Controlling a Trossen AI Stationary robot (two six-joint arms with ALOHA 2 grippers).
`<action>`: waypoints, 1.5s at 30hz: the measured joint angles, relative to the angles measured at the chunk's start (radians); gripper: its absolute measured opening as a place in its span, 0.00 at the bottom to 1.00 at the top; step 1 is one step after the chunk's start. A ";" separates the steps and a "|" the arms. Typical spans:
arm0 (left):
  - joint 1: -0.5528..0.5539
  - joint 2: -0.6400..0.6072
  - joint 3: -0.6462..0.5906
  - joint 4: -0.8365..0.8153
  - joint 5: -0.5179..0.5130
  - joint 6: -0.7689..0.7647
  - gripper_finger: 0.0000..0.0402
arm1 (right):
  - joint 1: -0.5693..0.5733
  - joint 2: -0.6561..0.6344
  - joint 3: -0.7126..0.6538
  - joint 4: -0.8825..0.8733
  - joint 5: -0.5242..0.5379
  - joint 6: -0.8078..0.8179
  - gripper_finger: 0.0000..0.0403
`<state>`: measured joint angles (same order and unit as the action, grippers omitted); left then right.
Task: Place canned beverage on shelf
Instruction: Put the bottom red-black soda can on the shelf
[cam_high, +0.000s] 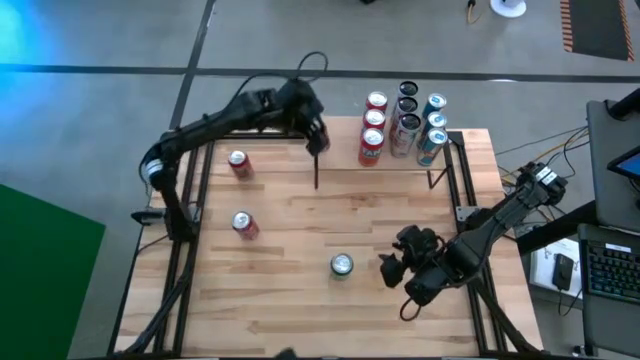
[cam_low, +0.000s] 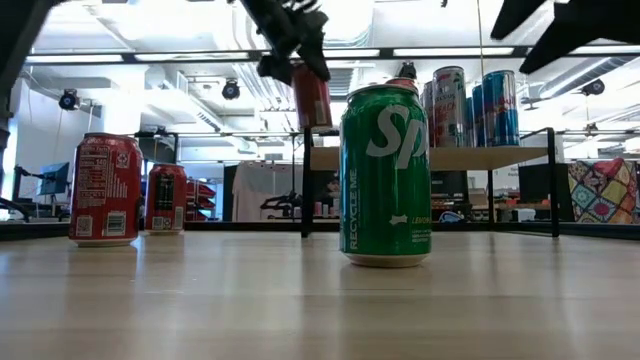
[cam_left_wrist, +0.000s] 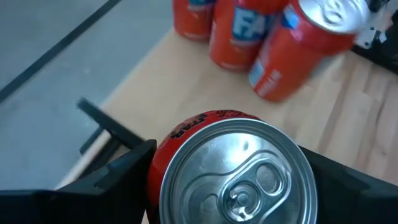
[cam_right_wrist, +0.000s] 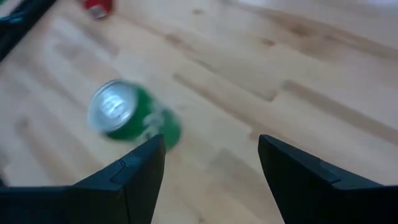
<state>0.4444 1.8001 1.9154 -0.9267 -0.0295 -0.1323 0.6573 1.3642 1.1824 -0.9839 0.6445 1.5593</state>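
My left gripper (cam_high: 318, 135) is shut on a red can (cam_left_wrist: 233, 174) and holds it in the air at the left end of the shelf (cam_low: 440, 158), a light-wood plank on thin black uprights. Several cans (cam_high: 405, 125) stand on the shelf's far right part. On the table stand a green can (cam_high: 342, 265) near the middle front and two red cans (cam_high: 238, 162) (cam_high: 244, 224) at the left. My right gripper (cam_right_wrist: 211, 168) hovers open to the right of the green can (cam_right_wrist: 134, 118), with nothing between its fingers. My left gripper pinches the red can between its two fingers (cam_left_wrist: 124, 171), one on each opposite side of the can's wall (cam_left_wrist: 157, 168) just below the top rim. The fingers slant down from the table's left. The can (cam_low: 312, 95) hangs about upright, lid up, clear of the shelf plank.
The shelf's left half (cam_high: 340, 150) is bare beside the standing cans. A black upright (cam_low: 304, 190) carries the shelf's left end under the held can. The right arm (cam_high: 500, 215) reaches in from the table's right edge.
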 joint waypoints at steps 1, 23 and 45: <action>0.016 0.025 0.033 -0.007 0.014 0.020 0.75 | -0.006 -0.004 0.000 -0.025 0.000 0.022 0.61; 0.168 0.282 0.275 0.000 0.129 0.068 0.75 | -0.082 -0.073 -0.014 -0.165 0.037 0.144 0.61; 0.158 0.279 0.292 0.015 0.218 0.059 0.89 | -0.081 -0.074 -0.014 -0.139 0.005 0.127 0.61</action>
<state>0.6022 2.0789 2.2073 -0.9117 0.1885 -0.0731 0.5764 1.2903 1.1679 -1.1230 0.6492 1.6868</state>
